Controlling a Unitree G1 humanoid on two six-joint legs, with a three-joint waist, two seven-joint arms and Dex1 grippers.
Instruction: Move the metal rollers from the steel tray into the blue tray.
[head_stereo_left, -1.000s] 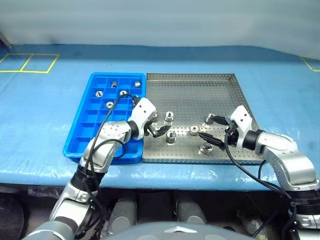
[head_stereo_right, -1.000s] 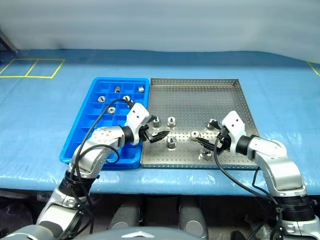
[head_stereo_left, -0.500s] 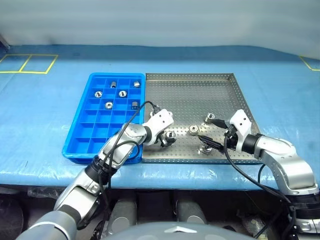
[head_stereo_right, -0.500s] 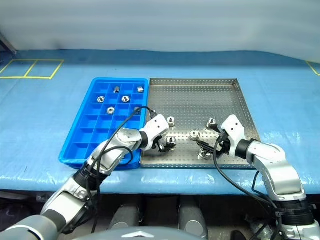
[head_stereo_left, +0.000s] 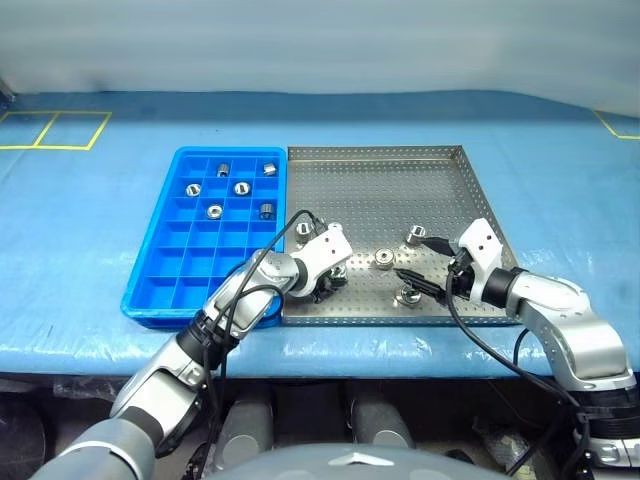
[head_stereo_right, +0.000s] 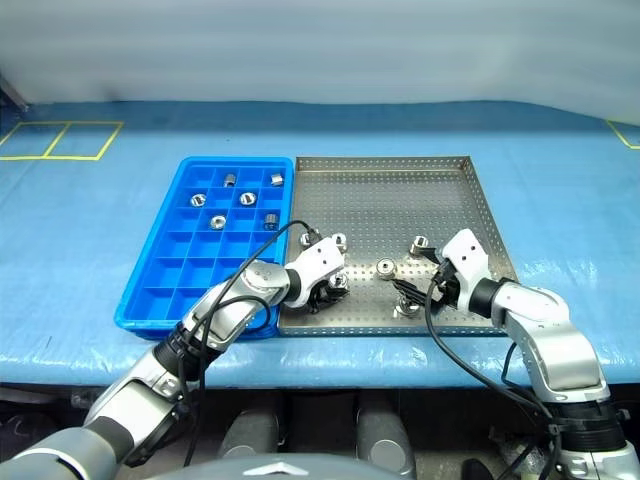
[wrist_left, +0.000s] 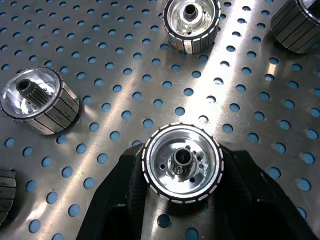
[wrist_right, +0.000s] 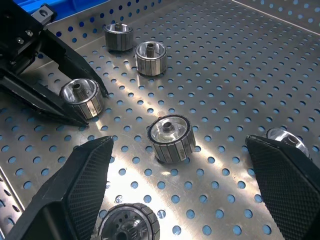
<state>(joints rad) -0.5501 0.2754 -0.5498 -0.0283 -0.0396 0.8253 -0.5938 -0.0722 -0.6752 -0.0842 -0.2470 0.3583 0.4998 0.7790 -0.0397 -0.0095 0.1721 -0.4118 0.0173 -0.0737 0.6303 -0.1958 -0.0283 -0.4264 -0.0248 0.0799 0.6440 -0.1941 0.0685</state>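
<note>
Left tool (wrist_left: 181, 200) clamped on a roller (wrist_left: 182, 164) standing on the steel tray (head_stereo_left: 400, 190), near its front edge beside the blue tray (head_stereo_left: 165, 270). Right tool (wrist_right: 185, 200) spread wide, empty. Risk: slipping from smooth flanks if lifted tilted.

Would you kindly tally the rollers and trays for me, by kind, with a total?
Rollers: 12 (6 in the steel tray, 6 in the blue tray)
Trays: 2
Total: 14
</note>
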